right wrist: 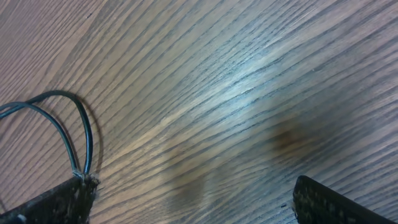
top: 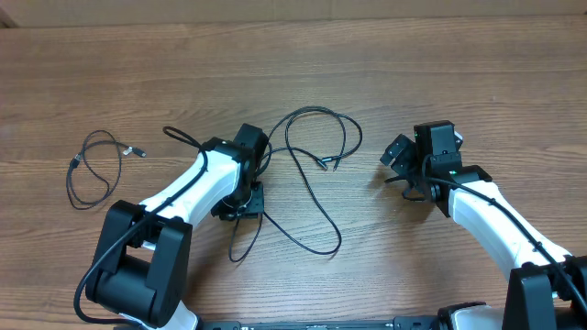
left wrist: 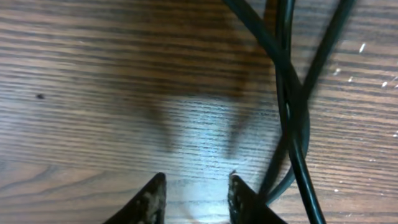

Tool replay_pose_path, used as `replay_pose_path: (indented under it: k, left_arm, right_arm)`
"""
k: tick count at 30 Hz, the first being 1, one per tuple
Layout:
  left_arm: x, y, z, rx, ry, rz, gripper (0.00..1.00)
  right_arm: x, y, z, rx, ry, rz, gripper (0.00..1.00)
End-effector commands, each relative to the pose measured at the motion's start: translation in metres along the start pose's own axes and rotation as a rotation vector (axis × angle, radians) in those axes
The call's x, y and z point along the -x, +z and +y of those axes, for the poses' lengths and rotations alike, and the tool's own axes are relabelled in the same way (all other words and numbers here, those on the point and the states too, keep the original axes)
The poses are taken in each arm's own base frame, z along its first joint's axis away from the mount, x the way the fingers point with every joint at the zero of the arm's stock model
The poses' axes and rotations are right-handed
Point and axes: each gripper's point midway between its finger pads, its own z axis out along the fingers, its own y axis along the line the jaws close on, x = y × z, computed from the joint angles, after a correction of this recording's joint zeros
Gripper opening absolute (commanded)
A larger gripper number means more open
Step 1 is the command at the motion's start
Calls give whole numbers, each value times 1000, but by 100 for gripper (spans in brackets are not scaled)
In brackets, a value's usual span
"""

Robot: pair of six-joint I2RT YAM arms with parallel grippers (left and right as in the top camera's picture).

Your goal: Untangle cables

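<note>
Two black cables lie on the wooden table. A small coiled cable [top: 94, 170] rests at the far left, apart from both arms. A longer cable [top: 316, 137] loops across the middle and runs down past my left gripper [top: 241, 209]. In the left wrist view, strands of the cable [left wrist: 292, 106] cross just right of my fingers [left wrist: 244, 200]. The left gripper [left wrist: 196, 177] stands partly open over bare wood, holding nothing. My right gripper [top: 394, 167] hovers right of the loop. It is wide open [right wrist: 194, 182], with a cable loop [right wrist: 78, 124] beside its left finger.
The longer cable's silvery plug tips [top: 326, 165] lie between the two grippers. Bare wooden tabletop [top: 413, 73] stretches behind both arms. The arm bases sit at the front edge.
</note>
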Motion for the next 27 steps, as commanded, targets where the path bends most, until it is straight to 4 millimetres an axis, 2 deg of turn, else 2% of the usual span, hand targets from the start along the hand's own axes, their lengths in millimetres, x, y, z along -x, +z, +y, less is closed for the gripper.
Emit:
replay_pose_path:
  k: [1, 7, 13, 20, 23, 27]
  left_arm:
    - [-2, 5, -4, -20, -3, 14, 35]
    - [-7, 3, -25, -145, 75, 46, 36]
    - [-9, 1, -31, -187, 70, 63, 36]
    - [0, 2, -35, -201, 72, 20, 35]
    - [4, 5, -38, -211, 60, 0, 32]
    - [2, 20, -37, -222, 25, -16, 30]
  right_arm:
    - [0, 0, -5, -17, -1, -10, 100]
    - [0, 0, -5, -16, -1, -10, 100]
    - [0, 0, -5, -16, -1, -10, 100]
    - [0, 0, -5, -16, -1, -10, 100]
    - [0, 0, -5, -16, -1, -10, 100]
    - [0, 0, -5, -16, -1, -10, 100]
